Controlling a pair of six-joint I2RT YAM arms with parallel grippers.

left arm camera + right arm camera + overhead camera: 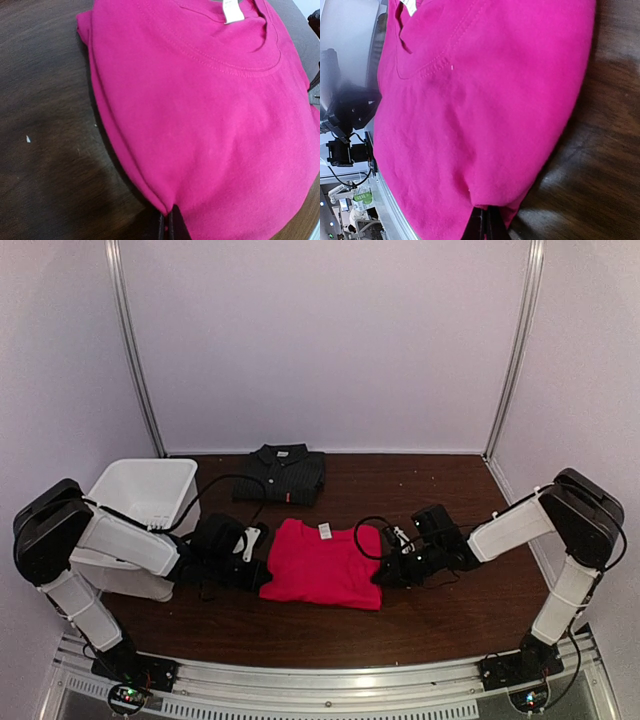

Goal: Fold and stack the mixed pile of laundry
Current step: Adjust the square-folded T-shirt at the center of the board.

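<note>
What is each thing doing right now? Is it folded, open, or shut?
red shirt: folded, lying flat, pinched at both side edges.
dark shirt: folded, lying apart behind the red shirt.
bin: upright, top open.
left gripper: shut on the red shirt's edge.
right gripper: shut on the red shirt's edge.

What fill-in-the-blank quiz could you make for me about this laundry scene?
The white bin stands beside the ____ arm.
The red T-shirt is pinched by ____ pairs of shut jaws, one at each side.
The dark collared shirt lies neatly ____ near the back wall, apart from the T-shirt.
Missing words: left; two; folded.
</note>
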